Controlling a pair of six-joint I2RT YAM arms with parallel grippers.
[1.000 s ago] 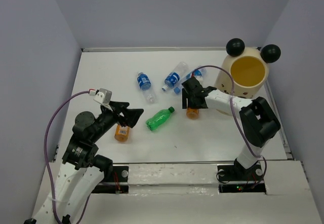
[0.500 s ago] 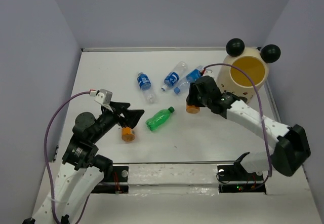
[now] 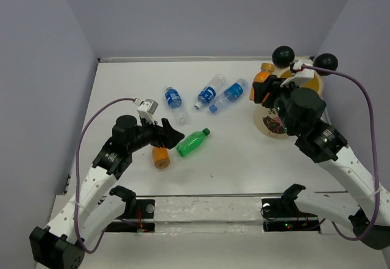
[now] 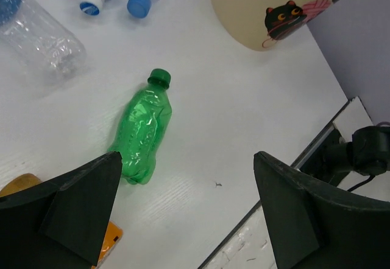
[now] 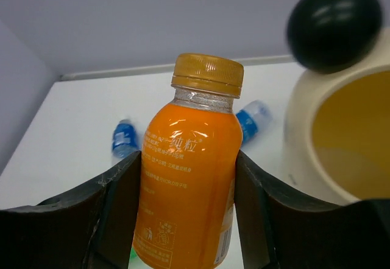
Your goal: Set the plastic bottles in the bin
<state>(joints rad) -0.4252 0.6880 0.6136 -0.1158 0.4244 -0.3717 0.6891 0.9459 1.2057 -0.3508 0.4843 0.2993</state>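
My right gripper (image 3: 262, 89) is shut on an orange bottle (image 3: 264, 74) and holds it upright in the air at the left rim of the cream-yellow bin (image 3: 263, 123). In the right wrist view the orange bottle (image 5: 189, 190) sits between the fingers, with the bin (image 5: 304, 117) on the right. My left gripper (image 3: 172, 136) is open and empty above the table, between a second orange bottle (image 3: 161, 157) and the green bottle (image 3: 192, 142). The green bottle (image 4: 143, 136) lies flat. Three clear blue-labelled bottles (image 3: 173, 101) (image 3: 210, 90) (image 3: 228, 94) lie further back.
The bin's two black ball ears (image 3: 283, 55) (image 3: 326, 62) stick up from its rim. My right arm covers much of the bin. Grey walls close the table on the left, back and right. A raised strip (image 3: 213, 208) runs along the near edge.
My right gripper has lifted the orange bottle off the table and carried it up and right to the bin's rim. My left gripper has moved a little right, toward the green bottle.
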